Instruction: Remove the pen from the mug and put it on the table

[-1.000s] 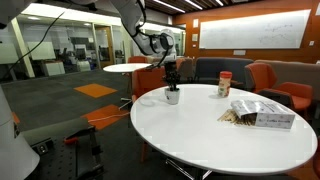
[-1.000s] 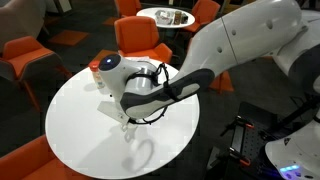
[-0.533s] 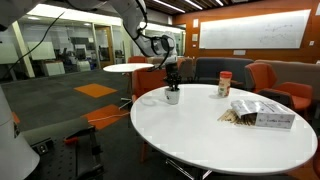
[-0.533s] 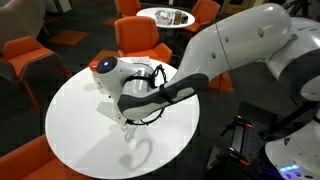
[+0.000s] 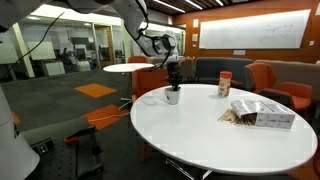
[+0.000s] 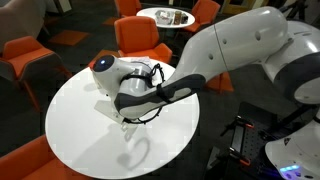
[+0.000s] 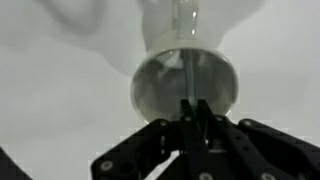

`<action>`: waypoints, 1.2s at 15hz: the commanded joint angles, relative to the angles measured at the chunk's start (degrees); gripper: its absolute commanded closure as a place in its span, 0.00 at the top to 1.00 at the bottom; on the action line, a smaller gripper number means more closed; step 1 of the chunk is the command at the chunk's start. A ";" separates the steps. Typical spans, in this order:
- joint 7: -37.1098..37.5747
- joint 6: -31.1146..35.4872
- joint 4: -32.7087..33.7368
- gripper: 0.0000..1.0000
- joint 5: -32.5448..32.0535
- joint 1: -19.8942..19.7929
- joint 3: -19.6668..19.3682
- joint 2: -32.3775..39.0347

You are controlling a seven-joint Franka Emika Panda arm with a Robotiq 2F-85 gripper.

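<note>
The small white-grey mug (image 5: 172, 97) stands near the edge of the large round white table (image 5: 230, 140). In the wrist view I look straight down into the mug (image 7: 160, 90). The pen (image 7: 185, 72) is a thin stick standing up inside it. My gripper (image 5: 172, 76) hangs directly above the mug. Its fingers (image 7: 193, 110) are closed together on the top end of the pen. The pen's lower part is still inside the mug. In an exterior view my arm (image 6: 160, 90) hides the mug and the pen.
A silver-grey box (image 5: 263, 114) with spilled bits beside it lies on the table. A brown jar with a red-orange lid (image 5: 224, 84) stands at the back. Orange chairs (image 6: 137, 38) ring the table, and a smaller round table (image 5: 128, 67) stands behind.
Almost nothing has changed. The arm has shifted very slightly, and the gripper stays over the mug.
</note>
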 commanded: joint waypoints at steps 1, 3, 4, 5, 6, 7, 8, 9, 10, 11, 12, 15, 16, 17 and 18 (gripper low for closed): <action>-0.19 -2.16 0.68 0.03 1.99 0.20 0.42 -1.25; -0.88 -1.61 -0.63 0.03 3.18 -0.59 1.09 -2.97; -1.77 -1.23 -1.72 0.03 4.40 -1.43 1.63 -4.23; -2.57 -0.64 -3.20 0.03 5.68 -2.39 1.94 -5.72; -3.55 -0.58 -4.21 0.03 6.57 -3.12 2.04 -6.98; -5.57 -0.07 -6.17 0.03 7.93 -4.37 2.39 -8.73; -7.46 0.00 -7.62 0.03 8.90 -5.38 2.55 -10.19; -9.40 0.50 -10.01 0.03 9.96 -6.51 2.60 -12.08; -11.52 1.21 -12.21 0.03 11.10 -7.66 2.84 -13.89; -14.84 2.39 -15.31 0.03 13.21 -9.46 3.69 -16.15; -18.29 3.39 -18.37 0.03 15.12 -10.95 4.26 -18.29; -28.32 3.25 -26.72 0.03 20.21 -14.57 4.78 -23.54; -31.16 2.34 -29.24 0.03 21.38 -15.34 4.42 -24.83; -34.70 2.38 -32.02 0.03 23.95 -16.61 4.64 -25.80; -36.08 2.90 -34.76 0.03 25.55 -16.89 4.20 -27.06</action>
